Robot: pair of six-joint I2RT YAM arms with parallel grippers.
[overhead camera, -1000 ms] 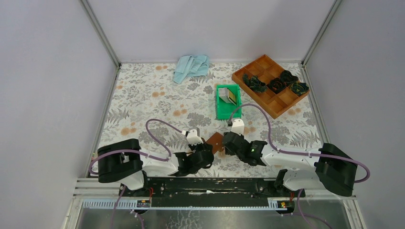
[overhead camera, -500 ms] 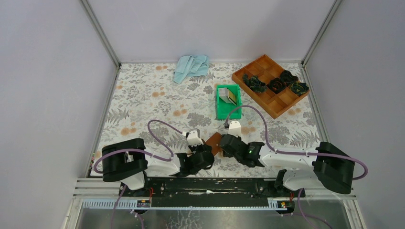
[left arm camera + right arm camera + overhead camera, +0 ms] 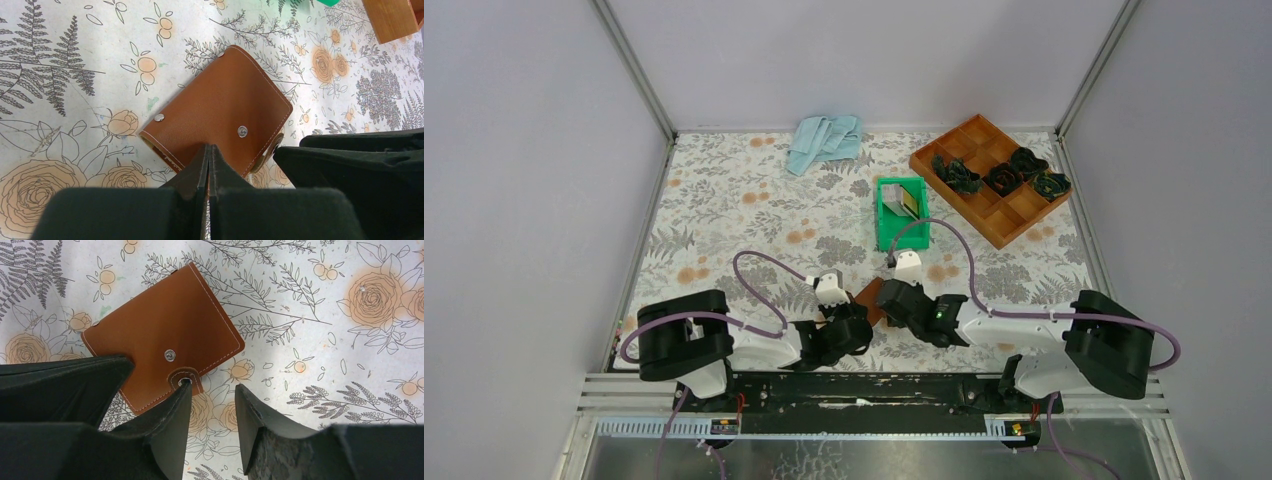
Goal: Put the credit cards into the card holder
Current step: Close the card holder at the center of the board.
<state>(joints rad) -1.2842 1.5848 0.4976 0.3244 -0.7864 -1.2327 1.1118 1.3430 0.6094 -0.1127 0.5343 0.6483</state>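
The left end effector (image 3: 208, 150), fingers pressed together, rests its tip on the near edge of the card holder (image 3: 220, 117), which lies folded shut on the table (image 3: 310, 315). At the holder's right corner the right end effector (image 3: 213, 386) is spread, one finger touching the snap tab (image 3: 186, 377). If that left tip slips, I reckon pulling the tab drags the whole holder. The credit cards (image 3: 905, 203) sit beyond the holder in the green bin (image 3: 887, 238).

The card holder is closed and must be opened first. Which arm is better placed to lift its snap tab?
Right, probably. The right fingers are open, one tip at the snap tab of the card holder. The left fingers are shut and sit at a different edge, away from the tab.
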